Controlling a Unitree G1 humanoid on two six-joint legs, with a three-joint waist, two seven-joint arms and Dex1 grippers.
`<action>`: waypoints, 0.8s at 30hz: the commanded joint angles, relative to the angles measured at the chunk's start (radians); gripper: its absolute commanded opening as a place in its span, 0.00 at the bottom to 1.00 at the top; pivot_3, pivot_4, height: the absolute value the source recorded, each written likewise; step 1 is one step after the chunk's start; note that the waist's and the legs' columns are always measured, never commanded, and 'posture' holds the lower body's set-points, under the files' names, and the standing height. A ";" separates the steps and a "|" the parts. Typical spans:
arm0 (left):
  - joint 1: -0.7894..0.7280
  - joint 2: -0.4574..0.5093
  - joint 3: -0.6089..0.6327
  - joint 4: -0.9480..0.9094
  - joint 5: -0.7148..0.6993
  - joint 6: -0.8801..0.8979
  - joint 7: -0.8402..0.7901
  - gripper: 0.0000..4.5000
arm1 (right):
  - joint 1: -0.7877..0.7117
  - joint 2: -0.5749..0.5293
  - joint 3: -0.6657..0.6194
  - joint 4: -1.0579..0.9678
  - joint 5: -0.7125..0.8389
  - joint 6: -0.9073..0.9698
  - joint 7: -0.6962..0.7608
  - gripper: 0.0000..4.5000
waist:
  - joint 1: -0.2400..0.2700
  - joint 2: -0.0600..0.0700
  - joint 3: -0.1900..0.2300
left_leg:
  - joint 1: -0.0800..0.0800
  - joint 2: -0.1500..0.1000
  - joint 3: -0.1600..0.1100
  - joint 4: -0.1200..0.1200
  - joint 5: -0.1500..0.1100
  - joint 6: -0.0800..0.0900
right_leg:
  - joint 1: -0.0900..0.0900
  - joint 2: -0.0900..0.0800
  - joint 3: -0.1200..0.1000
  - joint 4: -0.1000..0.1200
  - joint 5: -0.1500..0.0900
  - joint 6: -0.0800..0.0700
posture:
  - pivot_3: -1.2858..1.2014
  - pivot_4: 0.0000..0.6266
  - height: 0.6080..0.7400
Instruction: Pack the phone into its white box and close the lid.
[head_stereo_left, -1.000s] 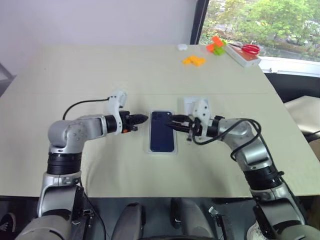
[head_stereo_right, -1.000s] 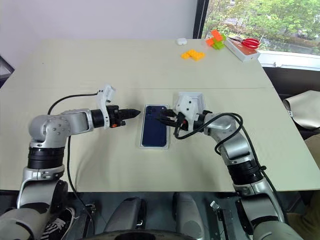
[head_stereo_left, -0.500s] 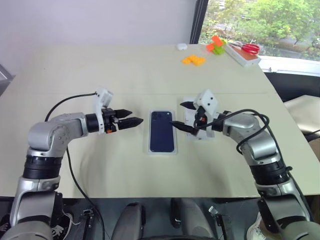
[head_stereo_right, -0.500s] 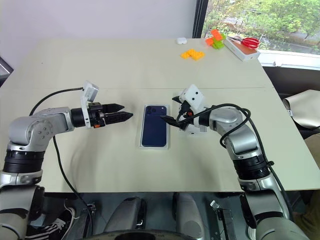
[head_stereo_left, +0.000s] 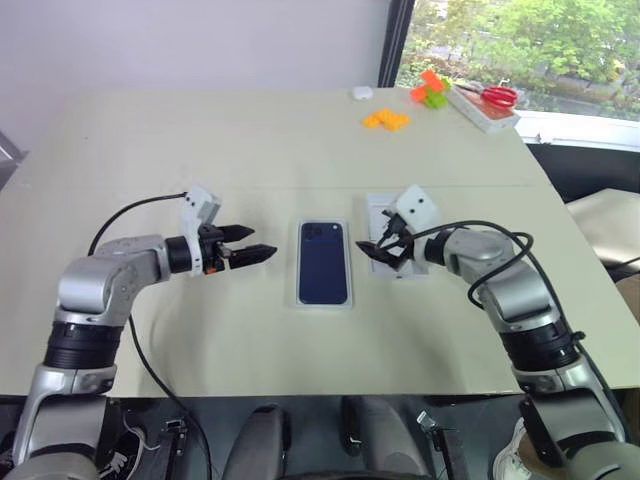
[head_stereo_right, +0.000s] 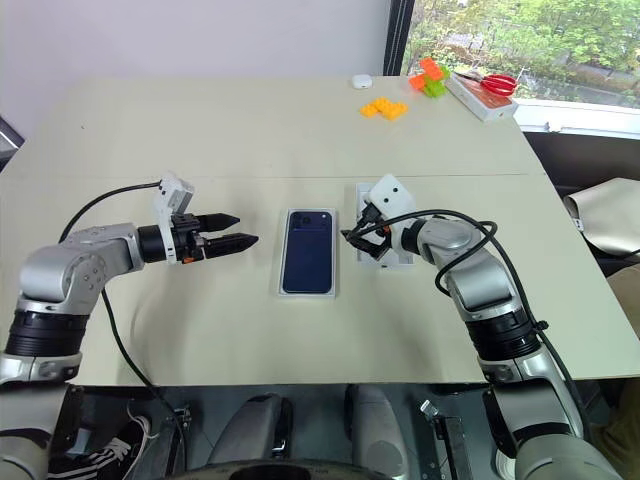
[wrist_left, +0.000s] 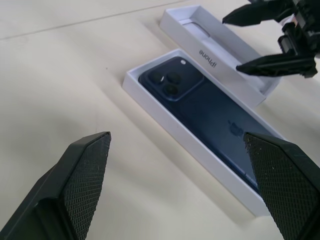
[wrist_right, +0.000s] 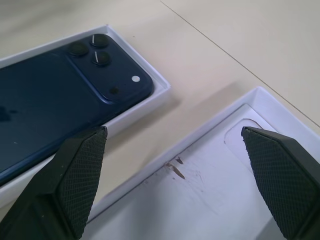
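The phone (head_stereo_left: 324, 263) lies back-up inside the white box (head_stereo_left: 301, 296), at the centre of the head views, its camera cluster at the far end. Just right of the box, apart from it, the lid (head_stereo_right: 402, 257) rests with its plain white inside facing up; the left wrist view shows lettering on its side wall. The left gripper (head_stereo_left: 250, 245) hovers left of the box, released with its fingers spread, pointing toward the phone and touching nothing. A second ago it sat close against the box's left edge with fingers nearly together; it has since drawn back to the left and opened. The right gripper (head_stereo_left: 373, 251) hangs over the lid's near-left part, also released and wide. A second ago its fingers reached over the phone's right edge; they have now pulled away to the right and spread. At the upper right of the bench (head_stereo_left: 200, 140) sit orange and green blocks (head_stereo_left: 410, 105) and a long white box with red scissors (head_stereo_left: 485, 104).
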 joint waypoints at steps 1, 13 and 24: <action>0.037 0.027 -0.007 -0.063 0.057 -0.150 -0.051 0.99 | -0.018 0.022 -0.020 -0.064 0.000 0.060 -0.040 1.00 | 0.000 0.000 0.000 | 0.000 0.000 0.000 0.000 0.000 0.000 | 0.000 0.000 0.000 0.000 0.000 0.000 | 0.52 0.24 1.00; 0.077 -0.016 -0.006 -0.091 0.093 -0.305 -0.056 0.99 | -0.022 0.075 0.023 -0.062 -0.083 0.195 -0.194 1.00 | 0.001 0.000 0.000 | -0.001 0.000 0.000 0.000 0.000 0.000 | -0.001 0.000 0.000 0.000 0.000 0.000 | 0.52 0.24 1.00; 0.095 -0.031 -0.010 -0.094 0.107 -0.322 -0.042 0.99 | 0.011 0.025 -0.042 -0.104 -0.055 0.233 -0.175 1.00 | -0.002 0.000 0.000 | -0.001 0.000 0.000 0.000 0.000 0.001 | 0.000 0.001 0.000 0.000 0.000 0.000 | 0.52 0.24 1.00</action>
